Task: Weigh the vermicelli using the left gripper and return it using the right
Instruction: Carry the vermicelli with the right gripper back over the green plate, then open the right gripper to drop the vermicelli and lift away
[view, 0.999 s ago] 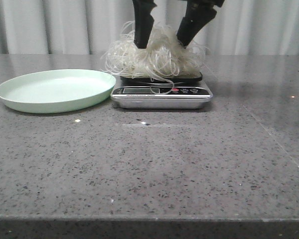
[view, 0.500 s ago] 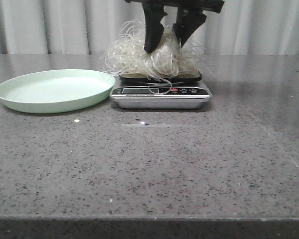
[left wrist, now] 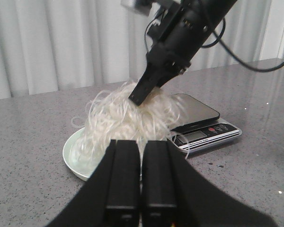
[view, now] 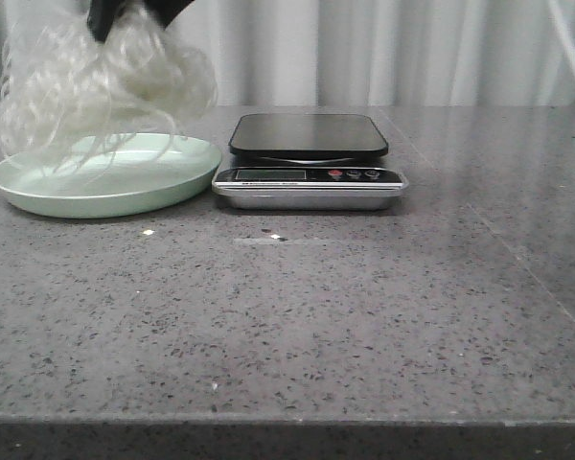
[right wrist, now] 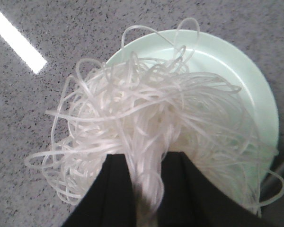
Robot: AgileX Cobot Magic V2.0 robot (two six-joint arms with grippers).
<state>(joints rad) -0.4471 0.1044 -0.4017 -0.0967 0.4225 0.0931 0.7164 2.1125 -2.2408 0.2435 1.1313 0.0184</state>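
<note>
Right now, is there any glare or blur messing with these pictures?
Right wrist view: a bright glare strip on the table, and the right gripper blurs up close. Left wrist view: the left gripper is soft. Front view: the vermicelli looks hazy.

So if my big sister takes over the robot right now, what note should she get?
Right gripper: shut on the vermicelli, holding it in the air over the pale green plate, loose strands trailing down to it.
Left gripper: fingers closed together, holding nothing, back from the plate.
Scale: platform bare, beside the plate.
Done: the vermicelli is off the scale.
Left: lower it onto the plate, open the right gripper, pull the arm away.
</note>
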